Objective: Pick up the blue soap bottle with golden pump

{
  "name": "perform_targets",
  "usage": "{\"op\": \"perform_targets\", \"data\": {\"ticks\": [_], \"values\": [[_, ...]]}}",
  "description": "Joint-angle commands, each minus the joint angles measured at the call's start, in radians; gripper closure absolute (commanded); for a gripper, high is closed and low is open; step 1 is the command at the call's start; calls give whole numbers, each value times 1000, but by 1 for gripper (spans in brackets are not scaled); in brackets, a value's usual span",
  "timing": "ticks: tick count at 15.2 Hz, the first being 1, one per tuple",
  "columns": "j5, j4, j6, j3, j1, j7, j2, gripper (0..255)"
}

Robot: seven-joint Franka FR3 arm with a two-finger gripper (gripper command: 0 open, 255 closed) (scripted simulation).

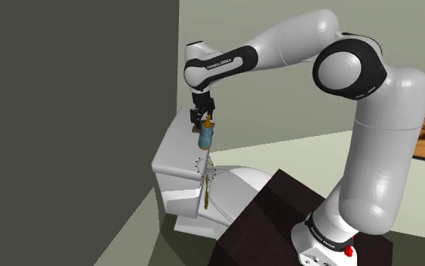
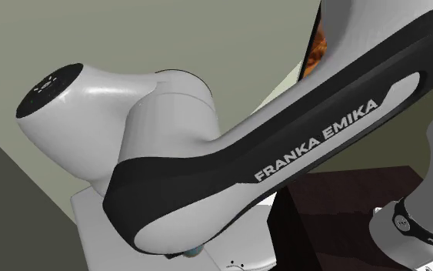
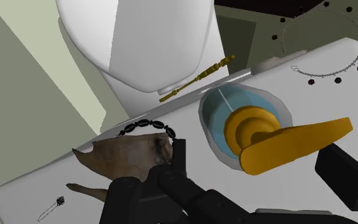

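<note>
A white robot arm [image 1: 339,68] reached over a white toilet tank [image 1: 174,162] set against a dark wall. Its black gripper [image 1: 203,117] hung directly above the tank. A blue soap bottle [image 1: 205,137] with a golden pump stood upright on the tank lid, under the gripper.

Seen from the wrist, the gripper [image 3: 254,153] had its fingers apart, one on each side of the bottle [image 3: 250,130]. One finger was clearly short of it. The pump spout pointed toward the other finger.

Also on the tank lid [image 3: 279,191] lay a black bead bracelet [image 3: 149,124], a brown object [image 3: 123,158] and a thin chain [image 3: 323,41]. A gold stick [image 3: 196,79] lay at the tank's edge, on the bowl side.
</note>
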Motion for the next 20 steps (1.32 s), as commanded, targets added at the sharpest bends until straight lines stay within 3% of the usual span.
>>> {"op": "perform_targets", "data": {"ticks": [1, 5, 6, 15, 20], "values": [[-1, -10, 21, -1, -1, 1, 11, 0], [-2, -22, 49, -1, -1, 4, 27, 0], [-2, -22, 50, -1, -1, 4, 28, 255], [-2, -22, 49, -1, -1, 4, 27, 255], [0, 4, -6, 0, -1, -2, -2, 255]]}}
